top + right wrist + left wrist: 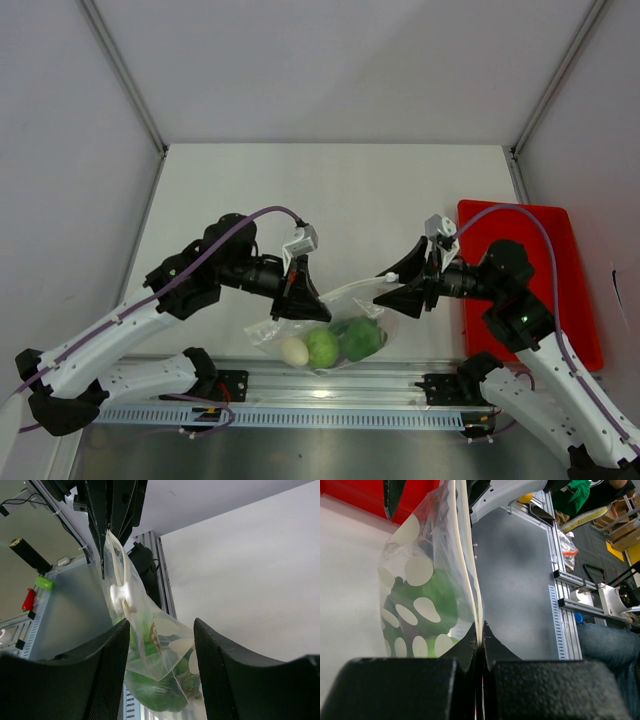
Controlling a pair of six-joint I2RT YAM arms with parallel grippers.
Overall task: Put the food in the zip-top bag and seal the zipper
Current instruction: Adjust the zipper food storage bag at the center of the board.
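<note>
Plainly, the left gripper (305, 300) was pinched tight on the top edge of the zip-top bag (350, 300), which hung from it near the front edge of the table (350, 200), between the two arms. In the left wrist view its fingers (470, 650) met with no gap, and the zipper (465, 555) ran up from between them as a thin pale strip along the bag's mouth. The right gripper (385, 287) stood at the opposite end of that mouth edge with its jaws partly open and nothing held. In the right wrist view the bag's lower part lay in the space between the two black fingers (107, 670) without being clamped. A small white piece (122, 595) sat on the zipper partway along, possibly a slider, though the view was too poor to be sure. The food was inside the bag, gathered at its bottom: the whitish egg-sized ball (294, 351) on the left, the bright green round piece (322, 347) touching it, and the darker green piece (360, 338) just beside that on the right. Whether the mouth was fully sealed could not be told. The red tray (560, 300) lay on the table's right side, under the right arm.
</note>
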